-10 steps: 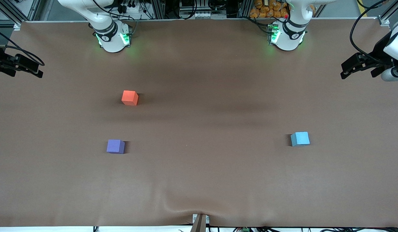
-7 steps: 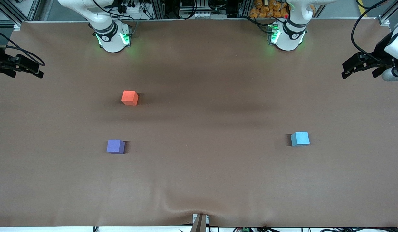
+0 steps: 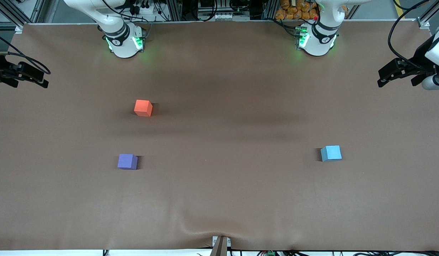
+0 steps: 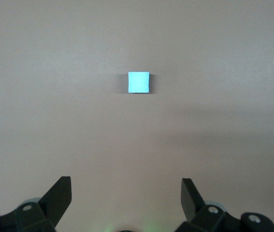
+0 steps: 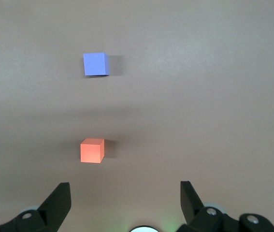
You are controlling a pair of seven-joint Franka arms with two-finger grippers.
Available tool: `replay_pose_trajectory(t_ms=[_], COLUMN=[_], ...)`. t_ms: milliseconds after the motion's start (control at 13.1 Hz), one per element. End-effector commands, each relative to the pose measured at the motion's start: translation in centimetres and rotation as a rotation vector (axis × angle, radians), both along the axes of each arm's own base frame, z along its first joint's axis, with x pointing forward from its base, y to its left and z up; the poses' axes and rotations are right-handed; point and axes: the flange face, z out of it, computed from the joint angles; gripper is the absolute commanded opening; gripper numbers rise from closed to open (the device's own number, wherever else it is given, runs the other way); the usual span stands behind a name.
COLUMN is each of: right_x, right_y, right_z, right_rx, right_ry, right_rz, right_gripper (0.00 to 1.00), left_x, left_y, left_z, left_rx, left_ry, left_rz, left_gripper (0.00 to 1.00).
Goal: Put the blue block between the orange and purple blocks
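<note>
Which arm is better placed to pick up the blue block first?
Left. The blue block lies toward the left arm's end of the table, centred in its wrist view ahead of the open left gripper. The right gripper, also open, faces only the orange block and purple block.

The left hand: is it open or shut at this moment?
Open. In the left wrist view the left hand shows two fingers spread wide with nothing between them; the blue block lies apart on the table.
</note>
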Motion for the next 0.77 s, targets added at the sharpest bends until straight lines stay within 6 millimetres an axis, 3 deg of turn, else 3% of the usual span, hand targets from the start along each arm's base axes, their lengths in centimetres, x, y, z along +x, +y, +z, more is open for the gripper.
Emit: replay_pose_trajectory(t_ms=[0, 690], right_x=[0.09, 0.08], right_y=[0.22, 0.38], right_z=[-0.09, -0.1], right_rx=[0.005, 0.012], right_ry=[-0.005, -0.003], right_rz=[0.014, 0.015], right_gripper=[1.0, 1.0], left_x=[-0.27, 0.08], left_y=[0.25, 0.41], left_z=[0.35, 0.22], left_rx=[0.0, -0.001], left_ry=[0.017, 0.008], left_rz=[-0.019, -0.016], left_gripper=[1.0, 1.0])
